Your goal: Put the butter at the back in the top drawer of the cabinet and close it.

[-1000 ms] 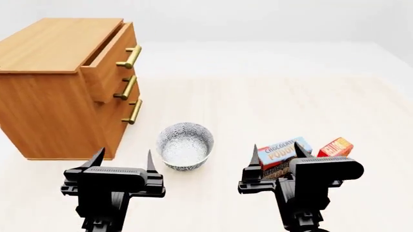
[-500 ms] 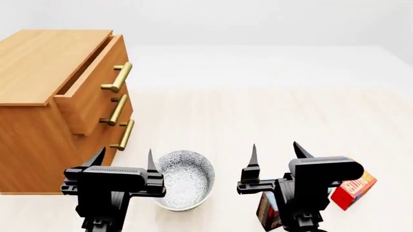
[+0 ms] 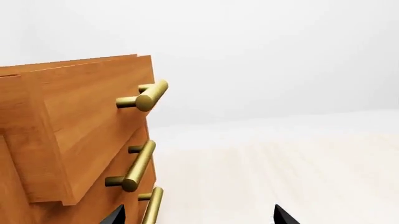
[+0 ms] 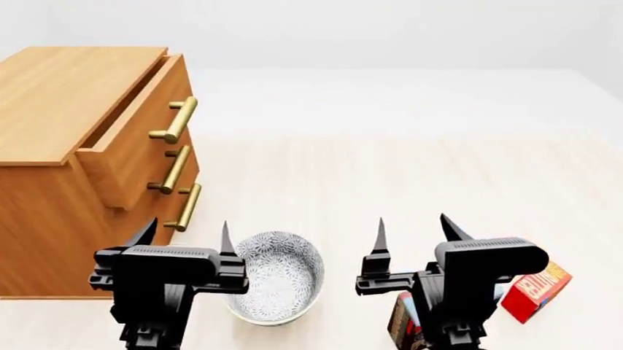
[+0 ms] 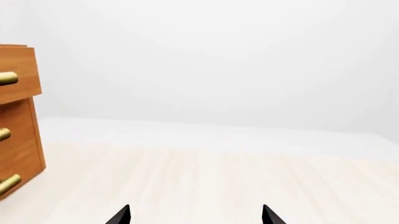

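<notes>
A light brown wooden cabinet (image 4: 68,146) stands at about ten o'clock in the head view, its top drawer (image 4: 131,135) pulled partly out so that it juts past the two drawers below. Each drawer front carries a brass bar handle; the top drawer handle (image 4: 173,120) sits highest, and the left wrist view shows the same handle (image 3: 145,95) end-on above the lower two.

Both arms hang low in the foreground, empty. The left gripper (image 4: 185,235) is spread wide, its two dark pointed fingertips well apart, holding nothing; it hovers near the cabinet's front lower corner, at about seven o'clock. The right gripper (image 4: 416,233) is likewise spread wide and holds nothing, at about five o'clock.

Between the two arms rests a patterned grey-white bowl (image 4: 280,281) on the pale wooden tabletop (image 4: 389,182), partly hidden by the left gripper's body.

The butter (image 4: 535,286) — a small red-orange carton with white lettering — lies tilted on the tabletop at about four o'clock, just beyond the right gripper's body and well apart from the cabinet. A darker box (image 4: 404,321) shows partly beneath the right arm, near the lower edge; its lettering cannot be read.

The right wrist view takes in only the cabinet's edge (image 5: 22,121) and open tabletop, with the gripper's two fingertips set wide apart.
</notes>
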Tool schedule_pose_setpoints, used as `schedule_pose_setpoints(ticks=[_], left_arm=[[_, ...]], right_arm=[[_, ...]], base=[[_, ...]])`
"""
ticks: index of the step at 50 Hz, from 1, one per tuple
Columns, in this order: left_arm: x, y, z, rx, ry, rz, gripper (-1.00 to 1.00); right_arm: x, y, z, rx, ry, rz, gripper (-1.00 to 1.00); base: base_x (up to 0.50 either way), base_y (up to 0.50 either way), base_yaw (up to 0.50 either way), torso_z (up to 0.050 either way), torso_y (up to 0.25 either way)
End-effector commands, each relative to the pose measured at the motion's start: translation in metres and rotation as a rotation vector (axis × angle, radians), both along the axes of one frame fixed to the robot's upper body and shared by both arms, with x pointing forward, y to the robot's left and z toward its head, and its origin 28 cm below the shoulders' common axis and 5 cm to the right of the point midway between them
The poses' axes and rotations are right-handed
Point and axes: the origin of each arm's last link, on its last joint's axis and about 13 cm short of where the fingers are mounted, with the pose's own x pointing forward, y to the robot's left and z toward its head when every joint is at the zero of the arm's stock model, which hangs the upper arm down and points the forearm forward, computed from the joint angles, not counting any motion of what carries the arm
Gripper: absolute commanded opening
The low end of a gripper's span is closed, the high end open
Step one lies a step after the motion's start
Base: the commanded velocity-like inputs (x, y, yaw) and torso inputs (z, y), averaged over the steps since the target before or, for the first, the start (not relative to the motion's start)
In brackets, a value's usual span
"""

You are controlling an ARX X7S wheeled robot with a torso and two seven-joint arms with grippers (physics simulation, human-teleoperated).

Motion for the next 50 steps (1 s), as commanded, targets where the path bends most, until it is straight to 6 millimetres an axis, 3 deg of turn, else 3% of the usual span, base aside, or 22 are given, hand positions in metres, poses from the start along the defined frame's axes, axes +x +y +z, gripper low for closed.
schedule_pose_setpoints(ticks=[1, 6, 10, 18, 22, 44, 50], left_arm=[[0.01, 0.007, 0.042, 0.015, -0.024, -0.005, 1.0], [0.032, 0.017, 0.104, -0.019, -0.015, -0.013, 1.0], [0.048, 0.021, 0.131, -0.018, 0.021, -0.019, 1.0], [0.074, 0.024, 0.154, 0.044, 0.056, 0.005, 1.0], [0.087, 0.028, 0.174, 0.066, 0.052, 0.03, 1.0], [0.116, 0.028, 0.238, 0.076, 0.007, 0.08, 1.0], [0.14, 0.029, 0.248, 0.057, -0.007, 0.127, 1.0]], right_arm=[[-0.001, 0.0, -0.001, 0.005, -0.002, 0.004, 1.0], [-0.002, 0.0, -0.001, 0.01, -0.005, 0.007, 1.0], [-0.003, -0.002, 0.0, 0.015, -0.006, 0.007, 1.0], [-0.006, -0.002, 0.0, 0.017, -0.009, 0.014, 1.0], [-0.007, -0.001, 0.0, 0.017, -0.01, 0.018, 1.0], [-0.008, 0.002, 0.004, 0.007, -0.014, 0.033, 1.0], [-0.009, 0.003, 0.004, 0.007, -0.016, 0.039, 1.0]], base=[[0.0, 0.0, 0.0, 0.0, 0.0], [0.0, 0.0, 0.0, 0.0, 0.002], [0.0, 0.0, 0.0, 0.0, 0.0], [0.0, 0.0, 0.0, 0.0, 0.0], [0.0, 0.0, 0.0, 0.0, 0.0], [0.0, 0.0, 0.0, 0.0, 0.0], [0.0, 0.0, 0.0, 0.0, 0.0]])
